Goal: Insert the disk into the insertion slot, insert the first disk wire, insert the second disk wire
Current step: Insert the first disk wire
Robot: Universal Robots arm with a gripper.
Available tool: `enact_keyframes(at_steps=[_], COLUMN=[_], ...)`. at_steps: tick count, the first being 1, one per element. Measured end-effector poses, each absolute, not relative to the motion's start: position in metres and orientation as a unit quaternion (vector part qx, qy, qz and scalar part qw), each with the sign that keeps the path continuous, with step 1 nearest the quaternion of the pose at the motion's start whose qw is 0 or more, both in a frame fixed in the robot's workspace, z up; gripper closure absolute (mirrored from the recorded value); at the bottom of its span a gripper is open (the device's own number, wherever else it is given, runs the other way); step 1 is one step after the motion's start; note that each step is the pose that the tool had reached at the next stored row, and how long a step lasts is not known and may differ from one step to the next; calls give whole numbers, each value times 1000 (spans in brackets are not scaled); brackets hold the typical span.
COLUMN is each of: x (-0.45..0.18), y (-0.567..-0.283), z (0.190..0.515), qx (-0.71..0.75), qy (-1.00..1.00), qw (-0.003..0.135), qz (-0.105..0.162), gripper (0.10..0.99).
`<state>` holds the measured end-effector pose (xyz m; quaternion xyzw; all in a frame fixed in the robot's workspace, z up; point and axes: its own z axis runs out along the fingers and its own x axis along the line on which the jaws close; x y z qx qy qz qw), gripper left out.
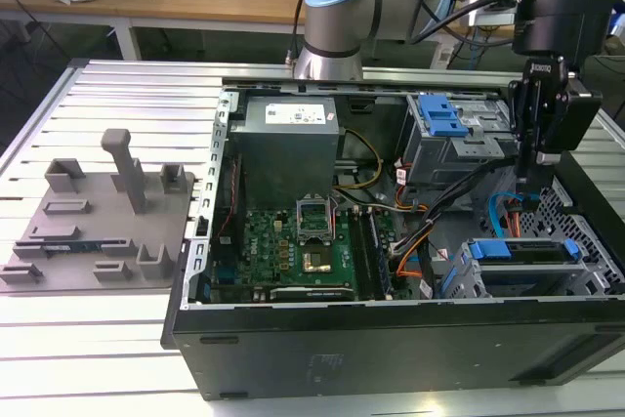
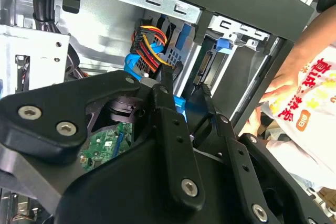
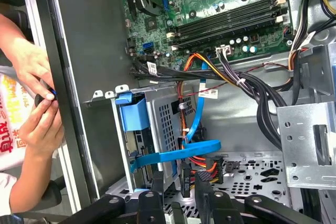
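Now, inside the open computer case (image 1: 391, 349) on the counter (image 1: 127, 85): fingers (image 2: 170, 119) part open at the first disk wire (image 3: 176, 153), seemingly not yet pinching it at its dark plug, the gap itself half hidden behind the black finger links. Find the disk (image 1: 535, 253) lying flat inside the insertion slot (image 3: 167, 116), at the case corner on the exterior view's right, directly beneath the wrist.

Judge the key relation so: the disk's connector edge just beside that plug and facing the open end of the cage. Trace the cable's flat run across that open end, then off in a bend toward the motherboard (image 3: 157, 30). Place the second disk wire (image 3: 202, 167) close beside the plug as well, hanging loose with its own black connector, touching neither finger as far as can be told.

Count one disk, one slot, one light-blue cable, one red-and-orange bundle, two fingers on the single arm. Count also two hands (image 3: 29, 69) of a person at the case's outer wall, apart from the cage, holding something small and dark.
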<state>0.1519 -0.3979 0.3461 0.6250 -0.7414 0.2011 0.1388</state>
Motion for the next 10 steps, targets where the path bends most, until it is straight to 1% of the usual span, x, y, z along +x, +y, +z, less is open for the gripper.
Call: enact_keyframes(at_steps=[10], x=[153], y=[-398], z=[341], qx=[625], qy=[-741], qw=[139], qz=[201], gripper=[718])
